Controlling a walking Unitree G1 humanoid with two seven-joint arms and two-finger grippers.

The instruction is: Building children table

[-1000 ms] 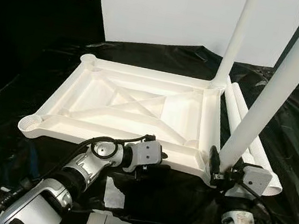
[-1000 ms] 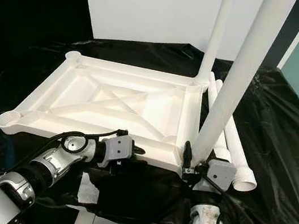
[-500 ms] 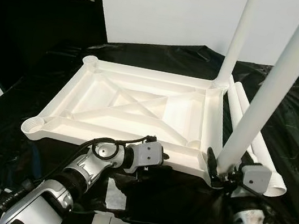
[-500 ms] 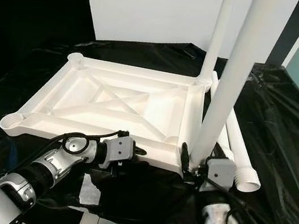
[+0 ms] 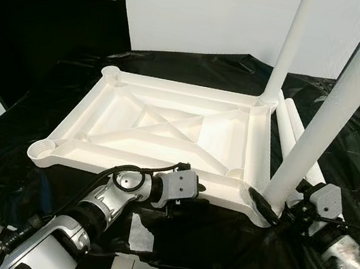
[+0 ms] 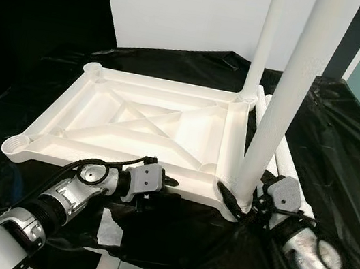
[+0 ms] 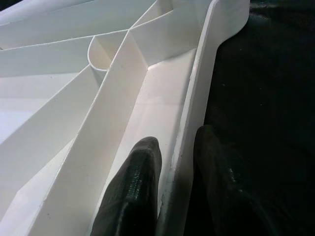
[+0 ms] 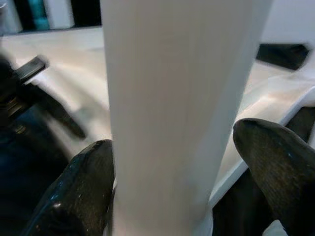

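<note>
An upturned white table top (image 5: 174, 86) lies on black cloth. One white leg (image 5: 287, 49) stands in its far right corner. A second leg (image 5: 328, 118) stands upright at the near right corner socket. My right gripper (image 5: 275, 206) is shut on this leg at its base, and in the right wrist view a black finger (image 8: 83, 187) shows on each side of the leg (image 8: 172, 98). My left gripper (image 5: 196, 194) is shut on the near rim of the table top, with one finger (image 7: 135, 187) inside the rim and the other outside.
Two spare white legs (image 5: 291, 129) lie on the cloth along the right side of the table top. A white paper scrap (image 5: 140, 228) lies by the front edge. A white panel (image 5: 207, 15) stands behind. The black cloth (image 5: 72, 75) covers most of the work surface.
My right wrist has swung from in front of the near leg round to its right side, still holding the base. The left gripper has kept its hold on the rim.
</note>
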